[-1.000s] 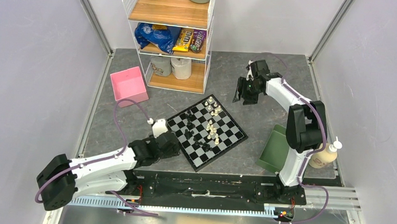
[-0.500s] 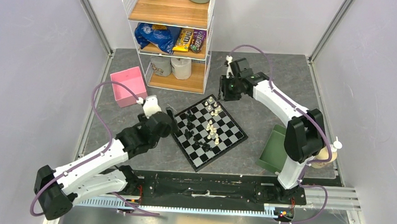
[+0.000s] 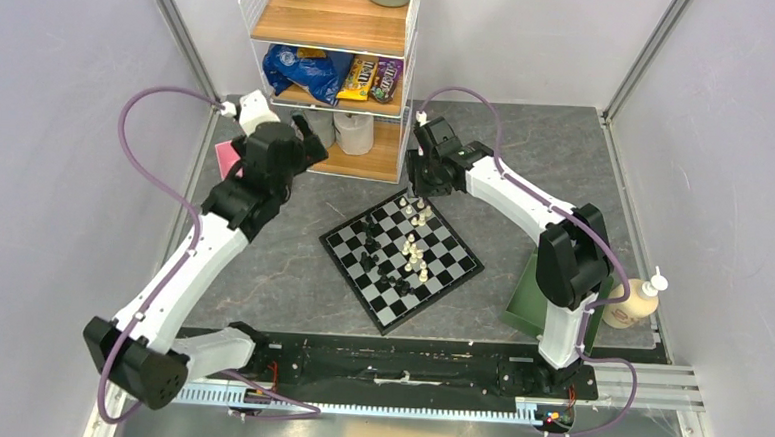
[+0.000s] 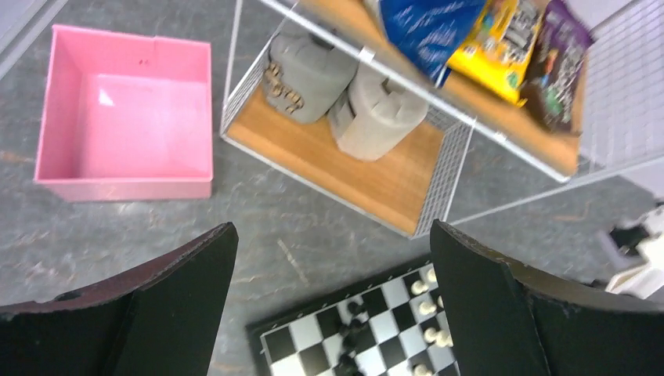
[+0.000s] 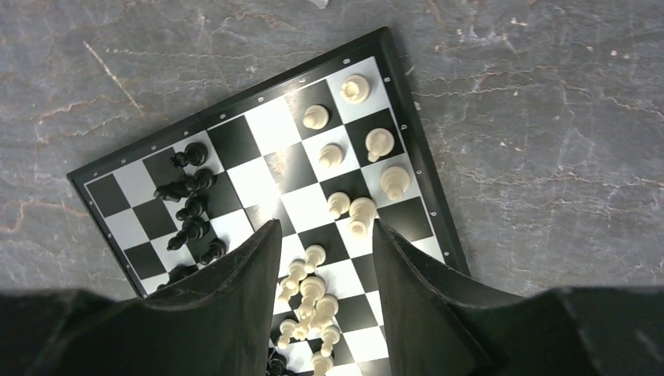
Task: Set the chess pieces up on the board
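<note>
The board (image 3: 440, 243) lies turned diamond-wise in the middle of the table. Cream chess pieces (image 5: 362, 213) spread over its right half, some upright near the far corner, others heaped between and below my right fingers (image 5: 235, 305). Black chess pieces (image 5: 190, 207) cluster along the left side, several lying down. My right gripper (image 5: 325, 227) hovers over the board's far corner (image 3: 417, 183), jaws apart, holding nothing. My left gripper (image 3: 310, 139) is raised near the shelf, wide open and empty (image 4: 333, 235), with the board's corner (image 4: 282, 345) below it.
A wire shelf (image 3: 336, 66) with snack bags and grey rolls (image 4: 344, 94) stands at the back. A pink box (image 4: 125, 125) sits left of it. A green tray (image 3: 535, 286) and a bottle (image 3: 631, 301) are at the right.
My left arm lifted off the board's near-left edge and swung up toward the shelf, its jaws opening wide. My right arm moved left to above the board's far corner.
</note>
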Robot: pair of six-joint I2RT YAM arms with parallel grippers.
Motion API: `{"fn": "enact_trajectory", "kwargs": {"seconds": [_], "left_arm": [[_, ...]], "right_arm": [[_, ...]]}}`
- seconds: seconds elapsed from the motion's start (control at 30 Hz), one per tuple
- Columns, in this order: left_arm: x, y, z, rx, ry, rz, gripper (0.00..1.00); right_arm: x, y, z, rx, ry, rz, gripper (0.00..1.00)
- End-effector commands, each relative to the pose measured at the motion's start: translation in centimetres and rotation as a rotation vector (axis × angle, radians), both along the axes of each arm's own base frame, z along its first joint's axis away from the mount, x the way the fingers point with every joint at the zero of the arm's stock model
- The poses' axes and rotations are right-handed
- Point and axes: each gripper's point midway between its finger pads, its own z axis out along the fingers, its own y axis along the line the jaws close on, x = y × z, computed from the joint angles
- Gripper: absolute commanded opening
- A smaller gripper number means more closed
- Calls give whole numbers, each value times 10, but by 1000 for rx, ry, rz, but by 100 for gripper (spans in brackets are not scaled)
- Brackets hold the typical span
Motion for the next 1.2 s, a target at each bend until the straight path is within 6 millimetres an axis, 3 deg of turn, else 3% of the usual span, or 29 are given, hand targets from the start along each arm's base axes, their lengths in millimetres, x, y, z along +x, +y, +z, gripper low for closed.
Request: {"fn": "enact_trajectory", "kwargs": {"seconds": [0.0, 0.07, 0.17, 0.2, 0.3, 0.43, 0.77, 1.17], "left_arm": [[17, -6, 0, 0, 28, -8, 100], [10, -14, -29, -46, 48, -48, 100], [2, -23, -48, -91, -4, -126, 100], [-1, -18, -54, -78, 3, -118, 100], [-8, 2, -54, -19, 27, -76, 100], [-14, 14, -48, 28, 34, -62, 100], [-12, 4, -45, -4, 14, -108, 100], [-10, 10, -48, 10, 23, -93, 100]], "right_arm": [[8, -9, 7, -4, -39, -89, 54], [6, -10, 6, -5, -37, -88, 52], [4, -8, 0, -9, -22, -65, 51], [3, -9, -2, -24, -14, -55, 50], [0, -13, -6, -47, 2, -54, 46], [-8, -10, -15, -28, 46, -50, 45], [-14, -9, -37, -48, 109, -54, 44], [-15, -6, -55, -90, 137, -62, 41]]}}
